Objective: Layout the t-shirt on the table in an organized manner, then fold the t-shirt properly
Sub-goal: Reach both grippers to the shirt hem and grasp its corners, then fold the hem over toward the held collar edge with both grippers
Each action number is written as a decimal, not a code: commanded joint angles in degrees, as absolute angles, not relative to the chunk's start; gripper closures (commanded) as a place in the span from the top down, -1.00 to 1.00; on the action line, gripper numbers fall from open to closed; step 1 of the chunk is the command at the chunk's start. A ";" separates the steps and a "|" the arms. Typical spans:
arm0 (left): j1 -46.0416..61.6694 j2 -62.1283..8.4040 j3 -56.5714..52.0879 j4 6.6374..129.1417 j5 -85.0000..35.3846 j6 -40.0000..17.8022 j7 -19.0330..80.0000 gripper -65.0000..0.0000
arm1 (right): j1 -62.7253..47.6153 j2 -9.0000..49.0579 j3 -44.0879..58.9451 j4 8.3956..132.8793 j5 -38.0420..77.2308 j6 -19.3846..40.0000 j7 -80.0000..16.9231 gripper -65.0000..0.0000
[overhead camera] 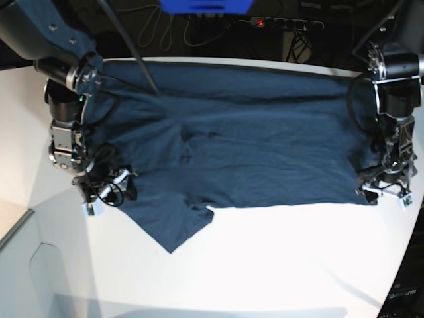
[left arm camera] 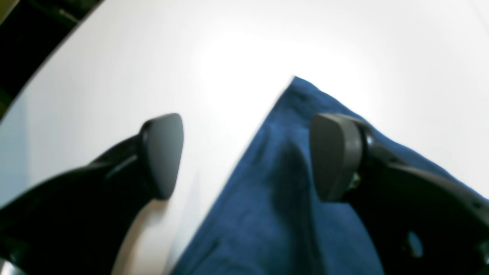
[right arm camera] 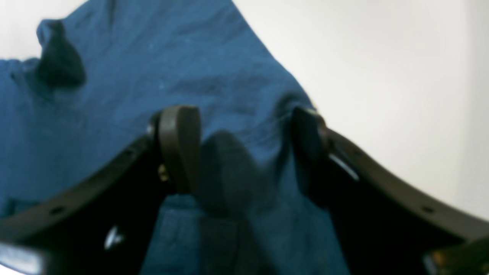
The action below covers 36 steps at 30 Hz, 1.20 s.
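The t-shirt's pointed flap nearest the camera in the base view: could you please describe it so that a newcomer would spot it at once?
Start from the white table and the dark navy t-shirt spread across its far half. Follow the shirt's near edge toward the right gripper; beside it, one flap juts out onto the bare table. It is the only part ending in a sharp point, while the rest of that edge runs fairly straight.

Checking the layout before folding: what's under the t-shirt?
The white table shows all around the t-shirt, so the shirt lies on it. Anything beneath the cloth is hidden.
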State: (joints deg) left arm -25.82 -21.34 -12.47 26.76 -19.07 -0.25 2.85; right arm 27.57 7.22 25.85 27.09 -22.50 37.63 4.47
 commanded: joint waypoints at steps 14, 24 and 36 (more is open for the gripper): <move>-29.14 -22.02 -5.76 19.65 -19.03 -0.31 -3.65 0.51 | 28.26 7.60 19.65 27.30 -23.08 37.14 2.77 -1.00; -29.23 -21.23 -5.14 16.57 -19.03 -0.40 -3.74 -0.27 | 27.56 7.60 19.65 27.38 -23.08 37.14 3.12 -1.00; -28.53 -21.23 -5.49 23.16 -19.47 -0.40 -3.47 -1.00 | 27.38 8.31 22.46 31.08 -22.64 37.14 3.30 -1.00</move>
